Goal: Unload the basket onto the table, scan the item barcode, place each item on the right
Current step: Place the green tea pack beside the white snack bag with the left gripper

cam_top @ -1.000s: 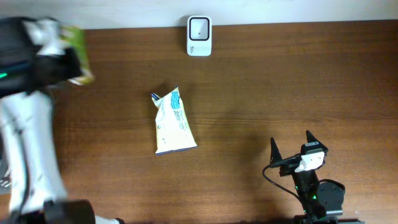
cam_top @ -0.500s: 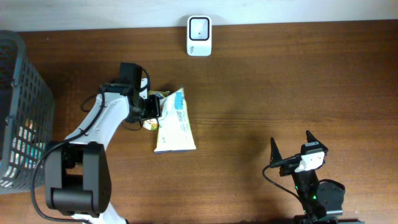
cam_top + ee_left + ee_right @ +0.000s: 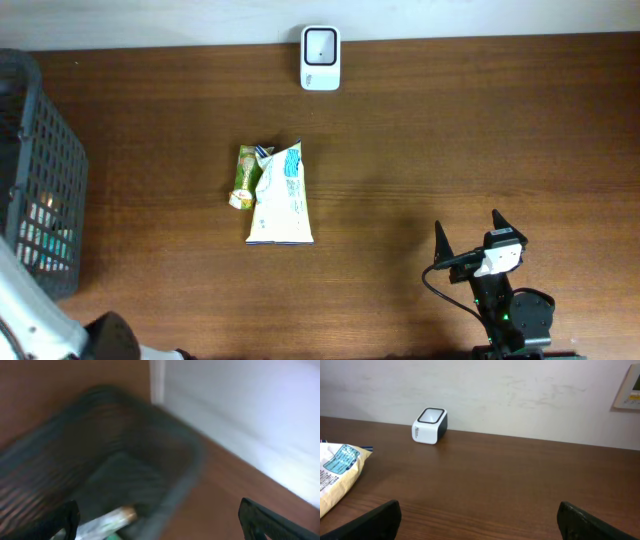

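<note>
- I count one table point(image 3: 450, 130), with one basket point(image 3: 75, 150) at the left edge.
- One white bag point(image 3: 280, 205) lies at centre, and one green packet point(image 3: 246, 177) touches its left side.
- One scanner point(image 3: 320, 44) sits top centre, well apart from both.
- Left gripper point(image 3: 157, 520) faces the basket, right gripper point(image 3: 468, 225) is lower right. Both are spread wide and empty.

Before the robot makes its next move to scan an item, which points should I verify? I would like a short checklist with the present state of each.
1. The scanner stands unobstructed at the far edge of the table: ok.
2. The white bag and the green packet lie apart for a clean single pick: not ok, they touch side by side.
3. A barcode shows on either item: cannot tell.
4. The right end effector is open and empty: ok.
5. The left end effector is open and empty, above the basket: ok, though its view is blurred.
</note>
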`<state>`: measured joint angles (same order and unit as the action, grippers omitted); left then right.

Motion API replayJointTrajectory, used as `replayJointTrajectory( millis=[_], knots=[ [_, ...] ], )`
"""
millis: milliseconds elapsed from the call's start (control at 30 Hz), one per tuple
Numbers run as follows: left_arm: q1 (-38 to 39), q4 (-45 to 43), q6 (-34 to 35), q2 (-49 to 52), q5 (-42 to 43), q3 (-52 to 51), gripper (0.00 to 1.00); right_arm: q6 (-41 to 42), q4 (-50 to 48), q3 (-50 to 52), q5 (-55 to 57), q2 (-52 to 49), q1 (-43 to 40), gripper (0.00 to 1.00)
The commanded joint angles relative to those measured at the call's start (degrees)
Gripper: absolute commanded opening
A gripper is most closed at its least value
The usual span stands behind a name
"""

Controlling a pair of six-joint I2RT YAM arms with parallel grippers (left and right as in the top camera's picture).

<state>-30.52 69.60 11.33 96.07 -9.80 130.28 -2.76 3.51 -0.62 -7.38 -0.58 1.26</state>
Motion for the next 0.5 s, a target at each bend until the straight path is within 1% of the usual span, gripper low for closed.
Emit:
replayJointTrajectory(
  millis=[0,67,100,167,233,267,300,333,400,467],
  knots=[
    [-6.86,-0.28,5.40,3.10,-8.11,-8.68,0.99,0.42,0.33,0.31,0.09,0.37,-0.13,0.98],
    [-9.44,-2.49,5.07,3.56,-10.60,-15.41,1.00,0.39,0.33,0.31,0.09,0.37,-0.13,0.99],
    [-10.80,-4.48,2.43,3.58,-10.29,-19.06,1.00,0.42,0.35,0.31,0.11,0.37,-0.13,0.99],
    [-12.96,-10.01,-8.48,3.58,-7.30,-26.77,1.00,0.42,0.35,0.31,0.09,0.37,-0.13,0.98],
    [-14.91,-16.68,-23.54,3.63,0.17,-35.76,0.99,0.39,0.33,0.31,0.09,0.37,-0.13,0.98],
    [-15.82,-19.61,-29.27,3.74,1.57,-39.91,0.99,0.39,0.35,0.31,0.11,0.37,-0.13,0.99],
    [-16.48,-21.68,-32.79,3.91,1.49,-42.58,0.99,0.42,0.33,0.31,0.09,0.37,-0.13,0.99],
    [-17.68,-24.37,-38.84,4.42,1.51,-46.16,0.99,0.39,0.35,0.31,0.11,0.37,-0.13,0.98],
    [-18.80,-25.83,-45.86,5.79,2.38,-48.76,0.99,0.42,0.35,0.31,0.09,0.37,-0.13,0.98],
    [-19.56,-26.21,-50.93,8.33,6.25,-49.13,1.00,0.39,0.35,0.31,0.11,0.37,-0.13,0.98]
  ],
)
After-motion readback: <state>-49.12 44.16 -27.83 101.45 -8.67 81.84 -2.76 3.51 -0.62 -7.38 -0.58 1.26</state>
